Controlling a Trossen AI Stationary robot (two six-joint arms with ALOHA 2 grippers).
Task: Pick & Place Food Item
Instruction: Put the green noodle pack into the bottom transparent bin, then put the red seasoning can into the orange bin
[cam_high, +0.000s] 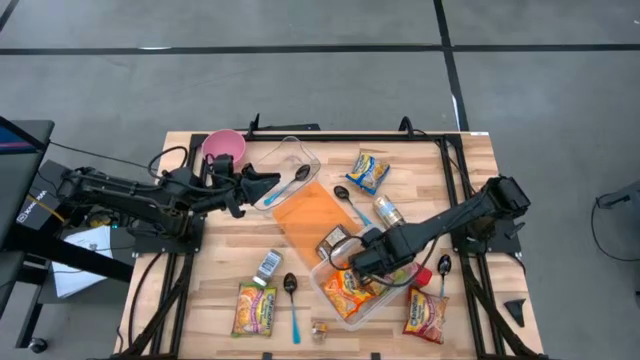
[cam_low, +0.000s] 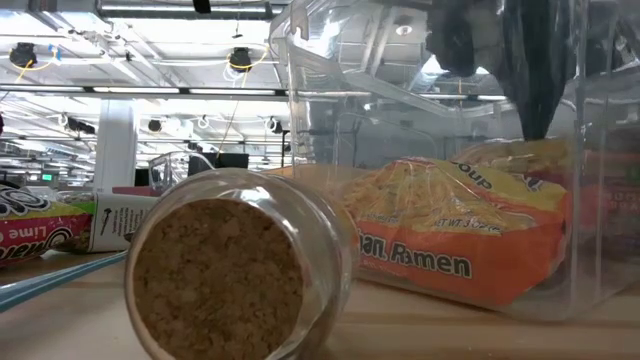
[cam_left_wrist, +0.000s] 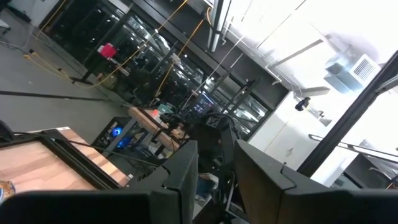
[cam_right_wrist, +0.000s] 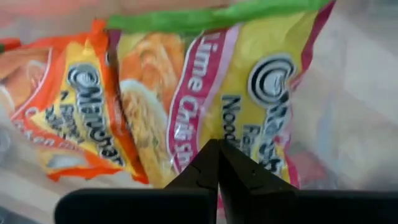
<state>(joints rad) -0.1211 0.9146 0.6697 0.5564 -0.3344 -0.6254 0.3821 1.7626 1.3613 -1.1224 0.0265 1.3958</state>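
Hovering closed, right pincer just above ramen packets, inside clear container.

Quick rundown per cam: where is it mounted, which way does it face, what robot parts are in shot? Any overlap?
High: overhead, straight down on table, both arms, clear container.
Low: table height, level across; cork-stoppered jar, orange ramen packet inside container, arm above.
Left wrist: aimed off-table into room; left gripper fingers show.
Right wrist: looks down at packets; right gripper shut.
Shared: high, low and right wrist all see the orange ramen packet.
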